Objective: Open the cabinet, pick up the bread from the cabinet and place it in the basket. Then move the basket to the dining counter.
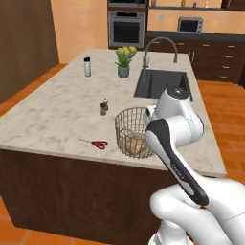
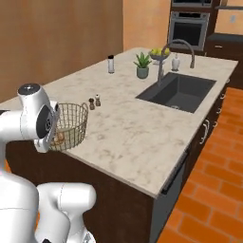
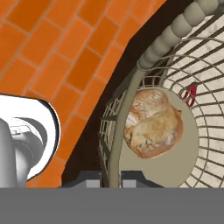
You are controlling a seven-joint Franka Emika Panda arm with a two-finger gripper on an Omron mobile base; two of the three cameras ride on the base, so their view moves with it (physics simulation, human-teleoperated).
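With bread (image 3: 153, 129) already lying on the basket (image 1: 125, 128) floor, sits at the near edge of the kitchen island (image 1: 57, 115), pincer (image 3: 114, 178) pinched tight on the rim wire, probably so basket and bread travel as one load.

Tan basket (image 3: 166, 41), golden-brown bread (image 3: 153, 124).

The white arm (image 1: 179, 143) is folded at the elbow and bent forward and down. The hand (image 3: 110, 181) is pointed downward, and its two dark fingers (image 3: 89, 180) are closed on a basket rim wire (image 3: 120, 144).
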